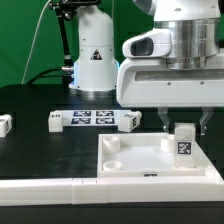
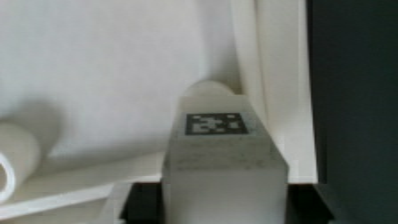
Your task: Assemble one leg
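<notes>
My gripper (image 1: 184, 128) is shut on a leg (image 1: 185, 141), a small white peg with a black-and-white tag. It holds the leg upright over the corner of the white square panel (image 1: 140, 160) nearest the exterior view's right. In the wrist view the leg (image 2: 221, 140) runs out from between my black fingertips (image 2: 146, 203), with its tip at the panel's raised edge (image 2: 267, 70). I cannot tell whether the leg touches the panel. A round corner socket (image 2: 15, 155) shows beside it.
Other legs lie on the black table: one at the exterior view's far left (image 1: 5, 124), one (image 1: 54, 121) and one (image 1: 129, 121) at the ends of the marker board (image 1: 92, 118). A white robot base (image 1: 95, 60) stands behind. A white ledge (image 1: 50, 188) runs along the front.
</notes>
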